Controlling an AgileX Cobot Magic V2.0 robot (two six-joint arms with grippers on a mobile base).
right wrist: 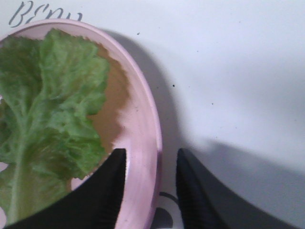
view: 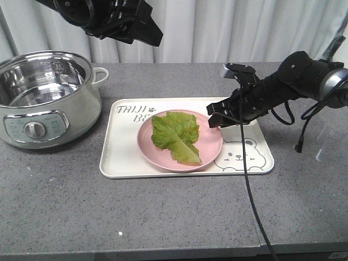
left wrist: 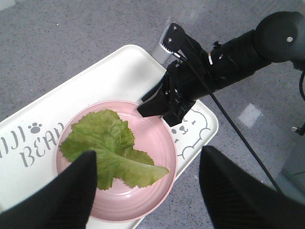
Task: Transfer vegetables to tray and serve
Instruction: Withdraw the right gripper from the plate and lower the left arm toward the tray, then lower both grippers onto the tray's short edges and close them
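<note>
The vegetables, one green lettuce leaf (view: 175, 136), lie on a round pink plate (view: 209, 157) that sits on the cream tray (view: 122, 157). My right gripper (view: 217, 115) is low at the plate's right rim. In the right wrist view it (right wrist: 151, 160) is open, one finger inside the rim (right wrist: 143, 109) and one outside over the tray (right wrist: 228, 71), with the leaf (right wrist: 52, 105) just left. My left gripper (left wrist: 147, 164) hangs open high above the plate (left wrist: 157, 138) and leaf (left wrist: 105, 143), holding nothing.
A steel electric pot (view: 46, 95) with its lid off stands on the grey table to the left of the tray. A black cable (view: 247, 179) drops from the right arm across the tray's right end. Curtains close off the back.
</note>
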